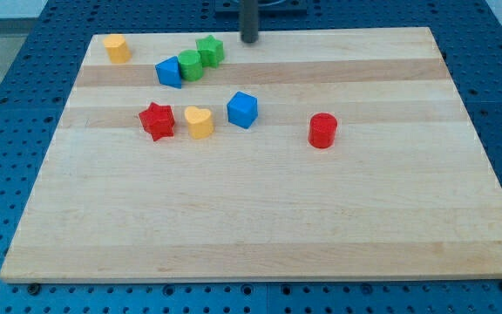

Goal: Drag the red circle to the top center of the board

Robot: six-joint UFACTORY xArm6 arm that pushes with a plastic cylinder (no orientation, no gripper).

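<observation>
The red circle (322, 130), a short red cylinder, stands on the wooden board (260, 218) right of centre, alone. My tip (249, 40) rests at the board's top edge, near the centre. It is well above and to the left of the red circle, not touching any block. The nearest block to my tip is the green star (209, 50), just to its left.
A green block (190, 64) and a blue block (170, 71) sit beside the green star. A yellow block (117, 48) is at the top left. A red star (157, 120), a yellow heart (199, 122) and a blue cube (242, 110) form a row left of centre.
</observation>
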